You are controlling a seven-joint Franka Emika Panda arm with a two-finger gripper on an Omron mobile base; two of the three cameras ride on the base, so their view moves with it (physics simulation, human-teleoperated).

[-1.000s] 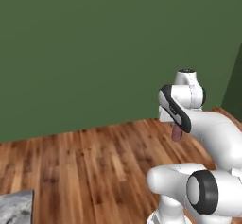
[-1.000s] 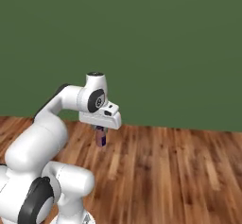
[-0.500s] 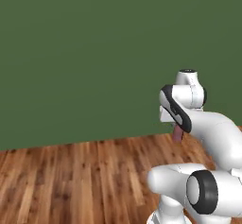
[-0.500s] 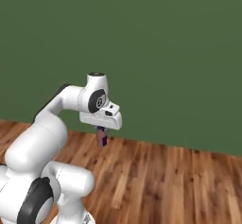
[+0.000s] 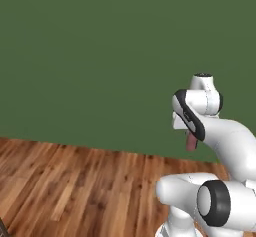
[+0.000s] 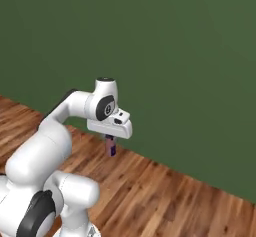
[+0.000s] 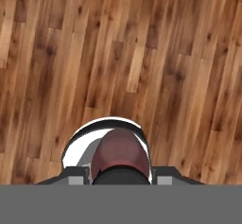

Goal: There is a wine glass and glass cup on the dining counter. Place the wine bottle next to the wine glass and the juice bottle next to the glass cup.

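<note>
Currently the tool (image 6: 111, 146) is clamped on the juice bottle (image 6: 111, 146), which hangs upright beneath it above the wooden floor (image 6: 165, 196), green wall (image 6: 190, 66) ahead; no bench appears ahead.

Reddish juice bottle (image 5: 191, 142) apparently hangs under tool (image 5: 190, 137)

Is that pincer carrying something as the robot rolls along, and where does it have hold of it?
Yes: the pincer is shut on the small reddish juice bottle, which hangs below it over the wooden floor. It grips the bottle's upper end, near the cap.
</note>
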